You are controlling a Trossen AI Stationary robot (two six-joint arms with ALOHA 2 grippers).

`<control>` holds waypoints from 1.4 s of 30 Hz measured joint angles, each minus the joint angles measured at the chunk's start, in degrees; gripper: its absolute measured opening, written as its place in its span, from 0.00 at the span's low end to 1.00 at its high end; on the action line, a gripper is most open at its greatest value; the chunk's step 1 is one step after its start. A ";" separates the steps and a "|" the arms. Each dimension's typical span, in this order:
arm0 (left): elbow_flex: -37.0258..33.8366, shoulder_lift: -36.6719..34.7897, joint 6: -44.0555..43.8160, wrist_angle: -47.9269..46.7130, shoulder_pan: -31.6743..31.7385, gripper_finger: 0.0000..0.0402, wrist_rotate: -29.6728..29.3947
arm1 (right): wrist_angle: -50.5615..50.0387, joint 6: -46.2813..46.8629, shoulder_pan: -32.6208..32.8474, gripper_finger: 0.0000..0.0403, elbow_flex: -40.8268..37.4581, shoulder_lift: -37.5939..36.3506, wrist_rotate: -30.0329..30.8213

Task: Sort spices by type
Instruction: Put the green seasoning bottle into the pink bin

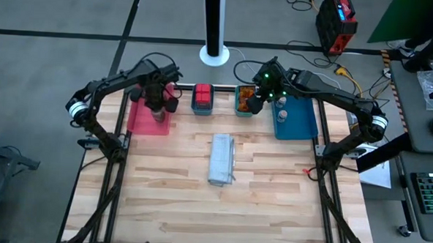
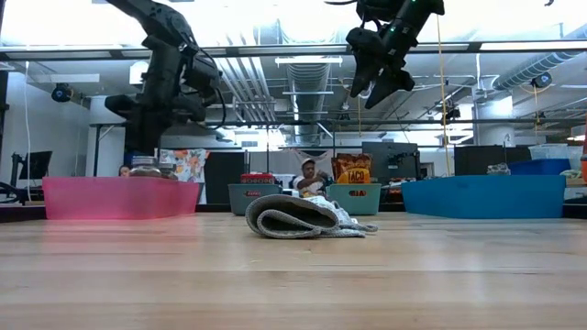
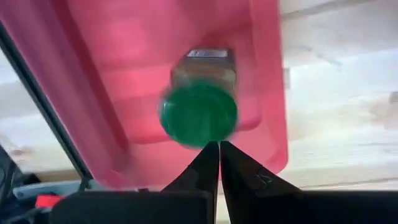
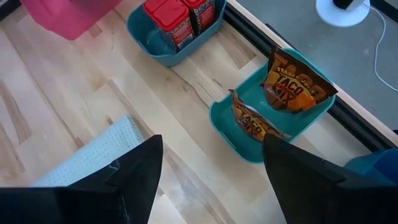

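A green-lidded jar [image 3: 199, 112] stands on its base in the pink tray [image 3: 124, 62], also seen in the low view [image 2: 145, 168]. My left gripper [image 3: 219, 146] is shut and sits right above the jar [image 1: 157, 110]. My right gripper [image 4: 212, 143] is part open and holds nothing. It hangs high [image 2: 376, 84] near the teal tray [image 4: 224, 127], where two orange-red taco packets [image 4: 289, 87] lean upright. Red boxes [image 4: 177, 15] stand in a second teal tray [image 4: 149, 40]. Pale-lidded jars [image 1: 281, 107] sit in the blue tray [image 1: 298, 126]. My left gripper points down from above with its shut fingertips [image 3: 211, 155] at the edge of the jar's green lid [image 3: 205, 134]. I cannot tell whether they touch the lid.
A long grey-white folded cloth [image 1: 221, 159] lies mid-table. The trays stand in a row along the far edge. Bare wood [image 1: 213, 209] stretches from the cloth to the near edge. A person sits in the room behind [image 2: 310, 174].
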 joint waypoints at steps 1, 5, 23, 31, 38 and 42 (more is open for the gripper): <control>0.33 -0.02 0.57 0.04 0.00 0.00 -0.27 | 0.00 0.00 0.00 0.65 0.00 0.00 0.00; 0.91 -0.02 0.84 0.02 0.43 0.00 -1.91 | 0.00 -0.06 0.00 0.63 0.00 0.00 0.00; 0.92 0.07 22.63 2.90 -0.28 0.00 3.16 | 0.02 0.57 0.00 0.63 0.00 0.00 0.00; 0.62 0.11 23.30 5.98 0.13 0.00 -2.24 | 0.02 2.48 0.00 0.61 0.00 0.00 0.04; 0.46 0.11 22.32 6.23 0.24 0.00 -4.22 | 0.02 2.97 0.00 0.62 0.00 0.00 0.12; -0.29 0.11 21.32 6.33 0.28 0.00 -4.37 | 0.02 2.95 0.00 0.61 0.00 0.00 1.37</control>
